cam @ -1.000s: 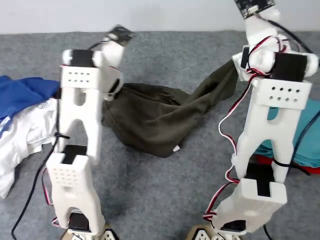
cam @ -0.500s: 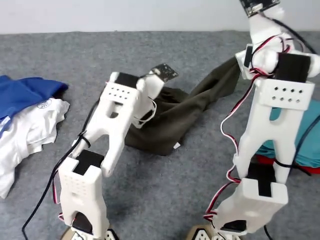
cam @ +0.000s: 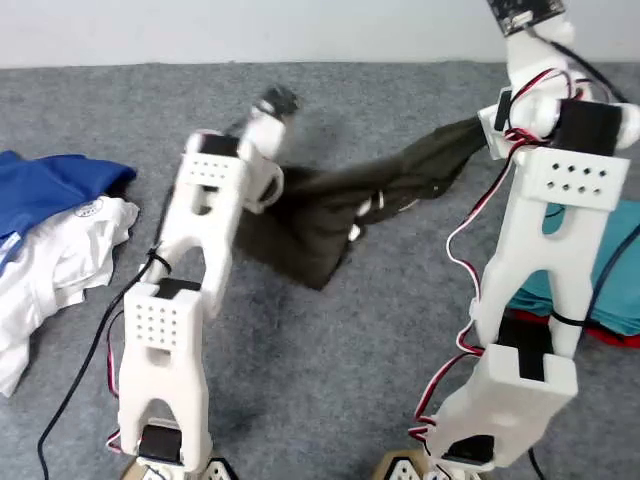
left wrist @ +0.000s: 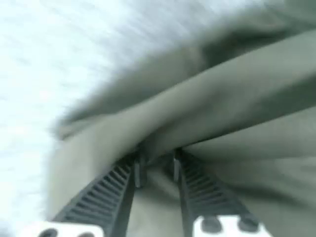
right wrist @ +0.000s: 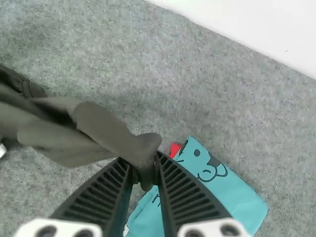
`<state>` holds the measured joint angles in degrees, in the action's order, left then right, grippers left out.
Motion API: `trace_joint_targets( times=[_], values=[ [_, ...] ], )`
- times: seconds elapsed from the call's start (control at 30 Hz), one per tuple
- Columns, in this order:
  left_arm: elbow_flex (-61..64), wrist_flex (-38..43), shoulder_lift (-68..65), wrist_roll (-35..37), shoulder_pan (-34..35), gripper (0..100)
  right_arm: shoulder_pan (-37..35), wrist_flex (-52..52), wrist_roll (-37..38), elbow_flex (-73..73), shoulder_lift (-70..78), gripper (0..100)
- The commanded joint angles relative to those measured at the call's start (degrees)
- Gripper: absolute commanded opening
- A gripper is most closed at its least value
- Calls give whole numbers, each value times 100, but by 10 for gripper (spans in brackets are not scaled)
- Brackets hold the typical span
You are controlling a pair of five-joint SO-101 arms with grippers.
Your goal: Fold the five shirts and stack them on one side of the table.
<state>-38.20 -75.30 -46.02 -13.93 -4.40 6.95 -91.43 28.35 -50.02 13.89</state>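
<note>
The grey felt-covered table spreads under both of my arms. My left arm stands near the left of centre and my right arm rises at the right.

Between them the olive-green shirt stretches across the middle of the table. Its right end is lifted off the felt and its lower fold sags down to the surface. From my left wrist the same cloth shows as bunched folds. From my right wrist it runs off to the left as a gathered rope of fabric above the felt.

At the far-left edge a white shirt lies crumpled. A blue shirt lies rumpled just beyond it, touching it. On the right, partly behind my right arm, a teal shirt lies flat. A red shirt peeks out along its near edge.

My left gripper has its ribbed fingers drawn close together, pinching a fold of the olive-green shirt. My right gripper is likewise clamped on a wad of that shirt, held above the teal shirt and a sliver of the red shirt.
</note>
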Motion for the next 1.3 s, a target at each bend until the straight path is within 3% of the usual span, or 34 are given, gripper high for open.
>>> trace_joint_targets(
  times=[0.0,0.33,0.53,0.87,1.0,1.27],
  values=[
    [-1323,-659,-26,62,123,104,57,101,26,-88,-22,9],
    [-2818,-2549,-70,44,-466,104,84,251,35,-62,-13,9],
    [-2396,-2541,334,53,-756,104,84,286,44,-62,-13,9],
    [479,-2479,1767,35,-1582,130,189,233,44,-9,-4,9],
    [936,-2207,1626,70,-1679,212,224,286,44,185,-13,9],
    [936,-1873,624,62,-1653,218,224,268,44,264,-13,9]
  ],
)
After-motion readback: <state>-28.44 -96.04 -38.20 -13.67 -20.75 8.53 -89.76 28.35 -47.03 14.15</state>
